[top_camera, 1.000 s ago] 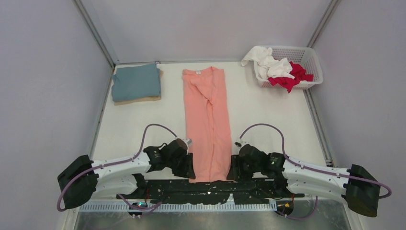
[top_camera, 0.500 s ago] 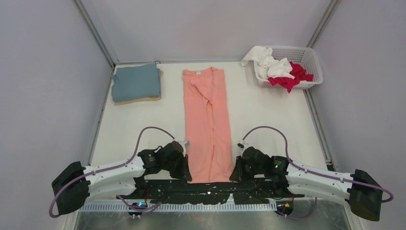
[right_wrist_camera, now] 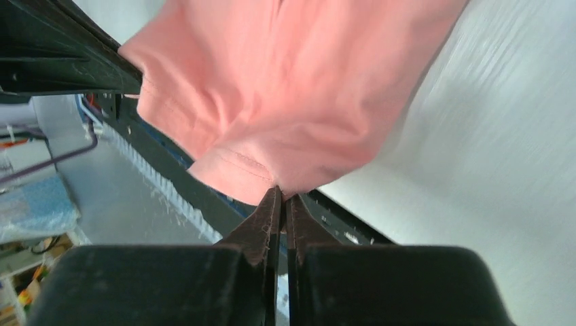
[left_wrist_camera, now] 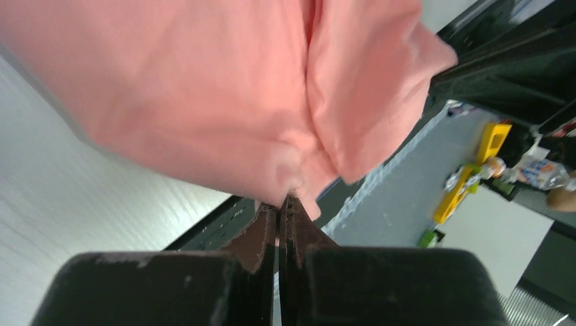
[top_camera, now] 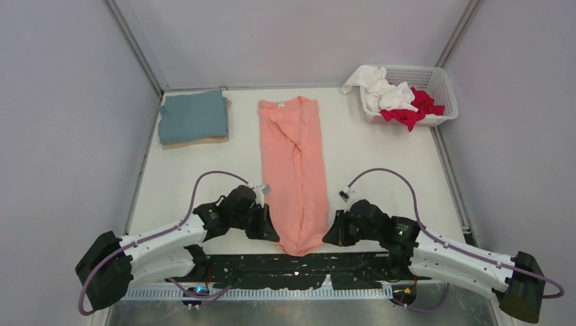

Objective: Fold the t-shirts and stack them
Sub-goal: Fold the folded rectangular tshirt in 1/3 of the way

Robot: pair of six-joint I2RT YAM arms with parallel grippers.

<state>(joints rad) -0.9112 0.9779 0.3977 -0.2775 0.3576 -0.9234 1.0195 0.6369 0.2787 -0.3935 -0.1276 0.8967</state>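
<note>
The salmon-pink t-shirt (top_camera: 294, 163) lies as a long narrow strip down the middle of the table, collar at the far end. My left gripper (top_camera: 270, 231) is shut on its near left corner (left_wrist_camera: 299, 183). My right gripper (top_camera: 329, 234) is shut on its near right corner (right_wrist_camera: 272, 173). Both corners are lifted and the near hem sags between them. A folded teal-blue t-shirt (top_camera: 193, 115) lies on a folded tan t-shirt (top_camera: 204, 140) at the far left. White t-shirts (top_camera: 377, 88) and a red t-shirt (top_camera: 413, 109) sit in the basket.
The white lattice basket (top_camera: 441, 85) stands at the far right corner. A black perforated plate (top_camera: 299, 268) runs along the near edge between the arm bases. Grey walls and metal rails enclose the table on three sides.
Both grippers have risen and moved slightly away from the near edge, lifting the pink shirt's near corners. The near hem now hangs bunched between them.
</note>
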